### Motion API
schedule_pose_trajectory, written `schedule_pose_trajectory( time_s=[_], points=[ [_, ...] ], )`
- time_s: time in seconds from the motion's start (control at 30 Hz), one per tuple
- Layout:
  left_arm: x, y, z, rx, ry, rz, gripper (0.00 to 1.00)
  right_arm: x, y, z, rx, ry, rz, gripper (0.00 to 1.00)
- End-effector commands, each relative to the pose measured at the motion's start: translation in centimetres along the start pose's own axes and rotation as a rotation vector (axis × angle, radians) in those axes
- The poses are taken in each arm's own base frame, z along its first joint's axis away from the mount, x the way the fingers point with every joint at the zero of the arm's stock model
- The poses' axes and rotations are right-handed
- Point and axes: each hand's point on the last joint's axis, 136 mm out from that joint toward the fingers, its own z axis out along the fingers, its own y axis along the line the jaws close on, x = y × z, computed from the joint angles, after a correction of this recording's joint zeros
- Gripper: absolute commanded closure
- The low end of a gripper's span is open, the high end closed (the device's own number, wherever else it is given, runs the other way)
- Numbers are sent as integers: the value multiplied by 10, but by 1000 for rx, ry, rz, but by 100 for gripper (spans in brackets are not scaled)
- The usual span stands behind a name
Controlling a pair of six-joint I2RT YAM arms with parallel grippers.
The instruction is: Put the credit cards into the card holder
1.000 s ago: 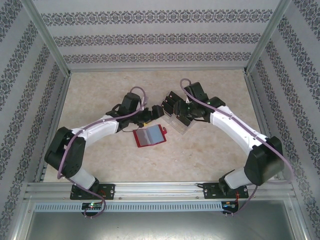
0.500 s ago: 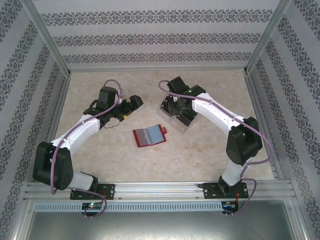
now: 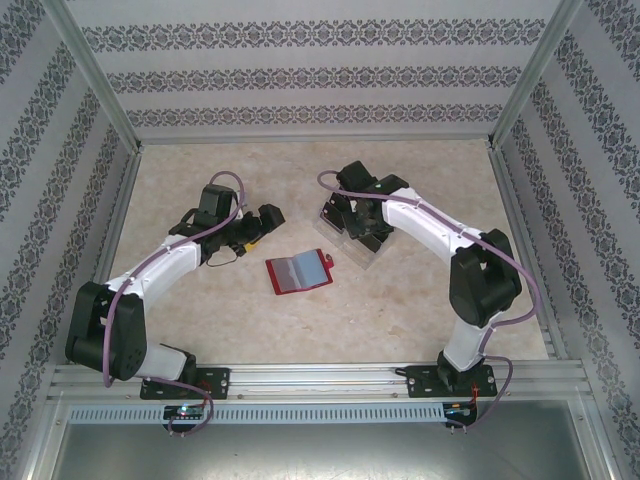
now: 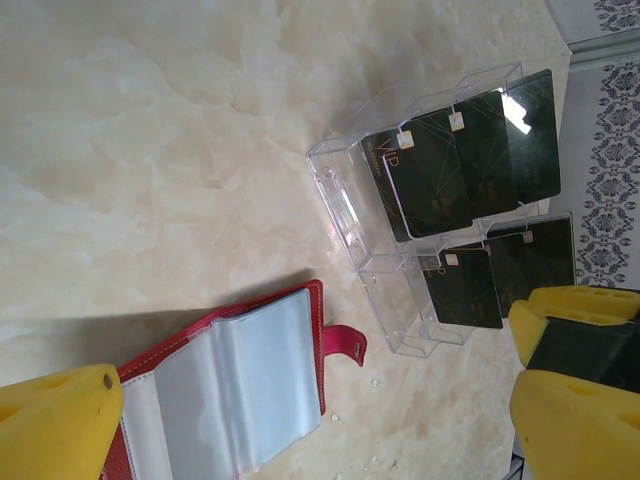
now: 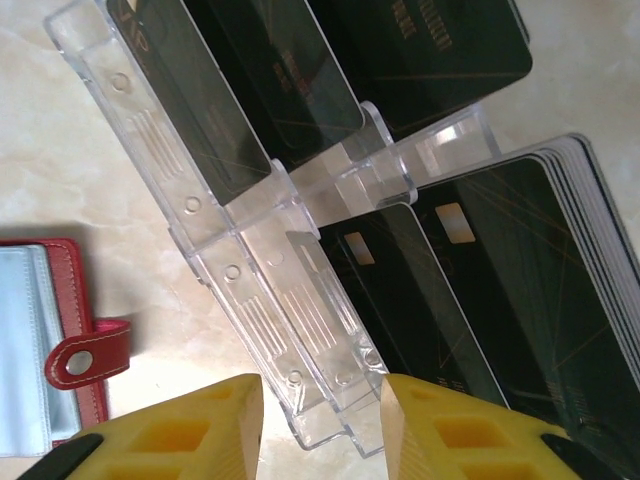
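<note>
The card holder (image 3: pixel 298 273) is a red wallet lying open on the table between the arms, grey pockets up, its tab (image 4: pixel 345 342) pointing at the rack. Several black credit cards (image 4: pixel 470 150) stand in a clear plastic rack (image 4: pixel 350 215); more sit in a lower stack (image 5: pixel 520 290). My left gripper (image 3: pixel 266 220) hovers left of the wallet, its yellow fingers (image 4: pixel 60 420) spread wide and empty, with the wallet (image 4: pixel 235 385) partly below them. My right gripper (image 3: pixel 357 232) is over the rack, open. Its fingertips (image 5: pixel 200 430) straddle the rack's near end (image 5: pixel 320 400) and hold no card.
The clear rack (image 3: pixel 368 255) stands just right of the wallet, on the beige stone-patterned table (image 3: pixel 420 300). Patterned walls and metal frame posts close in three sides. Small white crumbs (image 4: pixel 378 382) lie by the wallet tab.
The left arm has drawn back to the left, away from the rack. The right arm has dropped lower over the rack, and its jaws have narrowed.
</note>
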Motion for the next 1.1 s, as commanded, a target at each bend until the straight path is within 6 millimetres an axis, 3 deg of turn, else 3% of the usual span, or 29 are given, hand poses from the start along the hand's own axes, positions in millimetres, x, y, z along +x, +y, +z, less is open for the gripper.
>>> schedule_pose_trajectory(
  time_s=[0.0, 0.5, 0.83, 1.07],
  points=[
    [-2, 0, 0, 7, 1, 16, 0, 11, -4, 14, 22, 42, -12, 63],
    [-1, 0, 1, 17, 1, 8, 0, 20, -12, 25, 49, 60, -9, 66],
    [1, 1, 4, 26, 7, -2, 0, 8, -16, -1, 58, -19, -2, 66],
    [1, 3, 6, 27, 9, -7, 0, 10, -20, 14, 102, 21, -28, 66]
  ],
)
